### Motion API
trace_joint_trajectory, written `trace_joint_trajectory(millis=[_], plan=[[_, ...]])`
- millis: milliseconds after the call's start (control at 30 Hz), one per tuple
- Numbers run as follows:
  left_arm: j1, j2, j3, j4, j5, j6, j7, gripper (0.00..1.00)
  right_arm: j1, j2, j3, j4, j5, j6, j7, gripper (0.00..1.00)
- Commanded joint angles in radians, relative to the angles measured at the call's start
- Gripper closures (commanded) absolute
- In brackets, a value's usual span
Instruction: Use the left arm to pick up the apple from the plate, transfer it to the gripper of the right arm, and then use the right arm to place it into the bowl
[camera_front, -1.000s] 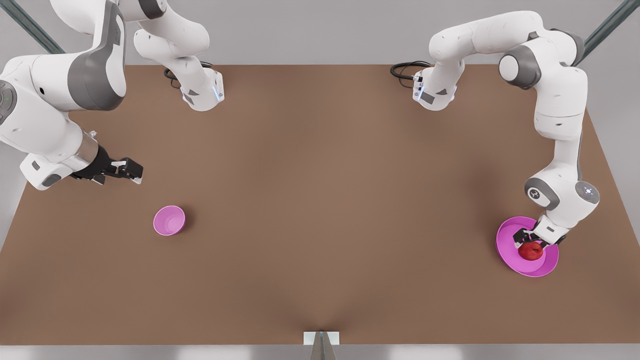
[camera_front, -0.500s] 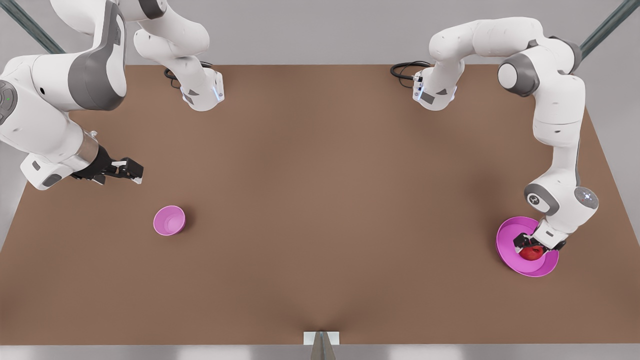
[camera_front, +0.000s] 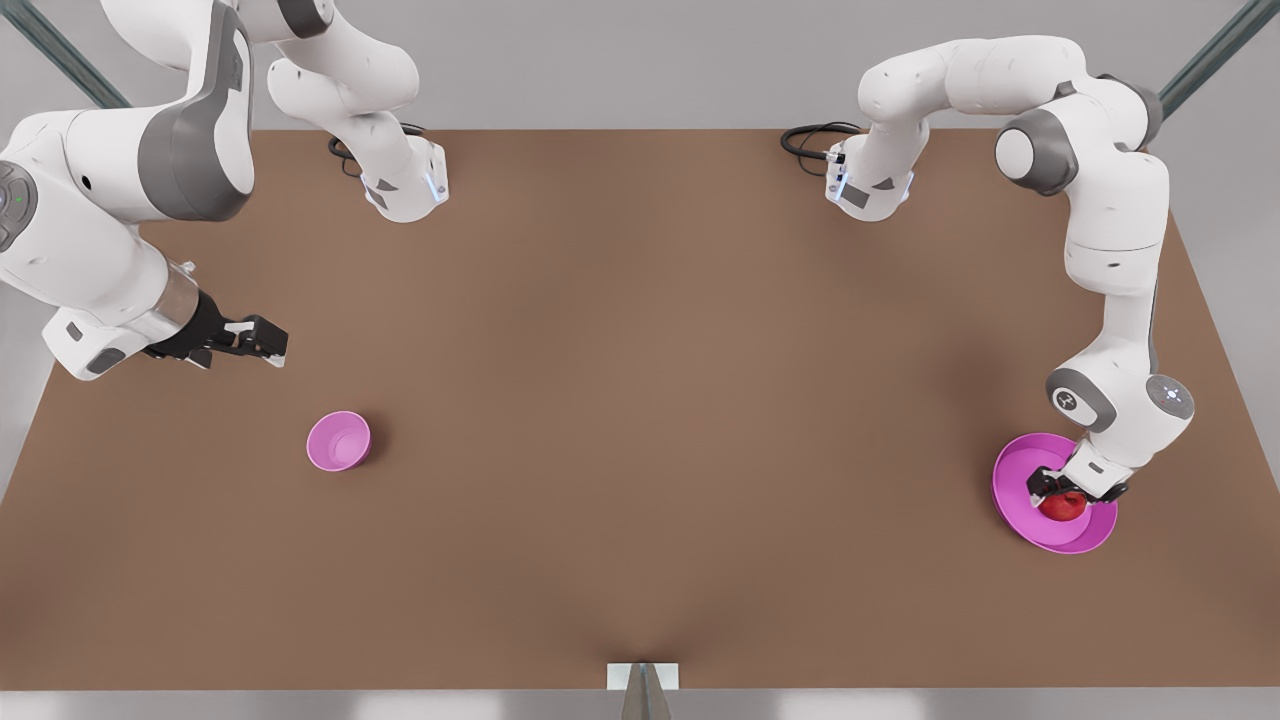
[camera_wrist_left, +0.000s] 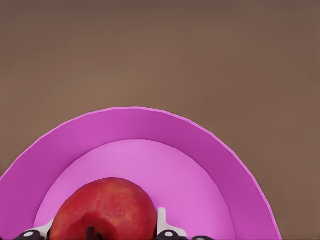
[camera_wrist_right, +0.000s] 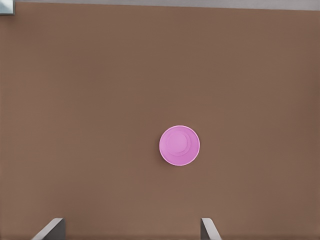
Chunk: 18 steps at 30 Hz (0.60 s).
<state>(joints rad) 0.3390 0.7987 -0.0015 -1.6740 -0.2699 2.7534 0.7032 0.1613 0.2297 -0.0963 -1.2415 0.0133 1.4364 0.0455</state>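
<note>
Apple (camera_front: 1062, 507) sits on the plate (camera_front: 1015, 470), a little off the plate's centre toward the tabletop's near edge, and the left gripper (camera_front: 1064, 494) has come down right over it. From the left wrist view the apple (camera_wrist_left: 104, 209) lies between the two fingers (camera_wrist_left: 161, 223), which stand just beside its flanks; I cannot tell whether they are pressing on the skin or only flanking it. The plate (camera_wrist_left: 210, 150) spreads out under the fruit, its raised rim curving round beyond it, and the apple rests on the plate's flat floor.

Well apart from the plate, across the brown tabletop (camera_front: 640, 400), stands the bowl (camera_front: 338, 441), upright and with nothing in it. The right gripper (camera_front: 262, 341) hangs in the air near the bowl, on the side of the bowl toward the tabletop's far edge, waiting. Its wrist view looks down on the bowl (camera_wrist_right: 179, 145), with the two fingers (camera_wrist_right: 210, 230) spread wide apart and nothing between them.

A coil of black cable (camera_front: 815, 138) lies at the tabletop's far edge, beside the base of the arm that reaches to the plate.
</note>
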Motion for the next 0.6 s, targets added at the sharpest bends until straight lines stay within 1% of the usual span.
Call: trace_joint_trajectory(millis=[0, 200, 233, 267, 367, 400, 500, 533, 567], plan=[[0.000, -0.001, 0.000, 0.000, 0.001, 0.000, 0.015, 0.16, 0.001, -0.001, 0.000, 0.000, 0.001, -0.001, 0.002, 0.00], [0.000, -0.018, 0.000, 0.000, 0.003, -0.020, 0.019, 0.22, -0.002, -0.001, 0.000, 0.000, 0.001, -0.001, 0.001, 0.00], [0.003, -0.036, -0.002, 0.000, 0.003, -0.061, 0.019, 0.25, 0.000, -0.001, 0.000, 0.000, 0.001, -0.001, 0.002, 0.00], [-0.002, -0.053, -0.002, 0.005, 0.008, -0.075, 0.018, 0.25, -0.002, -0.001, 0.000, 0.000, 0.001, -0.001, 0.002, 0.00], [-0.009, -0.079, -0.009, 0.102, 0.006, -0.282, 0.012, 0.27, 0.000, -0.001, 0.000, 0.000, 0.001, -0.001, 0.001, 0.00], [-0.023, -0.092, -0.025, 0.106, 0.005, -0.288, 0.012, 0.27, 0.000, -0.001, 0.000, 0.000, 0.001, -0.001, 0.002, 0.00], [-0.020, -0.122, -0.126, 0.108, 0.000, -0.298, 0.012, 0.28, 0.000, -0.001, 0.000, 0.000, 0.001, -0.001, 0.002, 0.00], [-0.014, -0.127, -0.184, 0.115, -0.002, -0.310, 0.001, 0.28, 0.003, -0.001, 0.000, 0.000, 0.001, -0.001, 0.010, 0.00], [-0.018, -0.127, -0.216, 0.128, -0.035, -0.331, -0.028, 0.28, 0.001, -0.001, 0.000, 0.000, 0.001, -0.001, 0.010, 0.00]])
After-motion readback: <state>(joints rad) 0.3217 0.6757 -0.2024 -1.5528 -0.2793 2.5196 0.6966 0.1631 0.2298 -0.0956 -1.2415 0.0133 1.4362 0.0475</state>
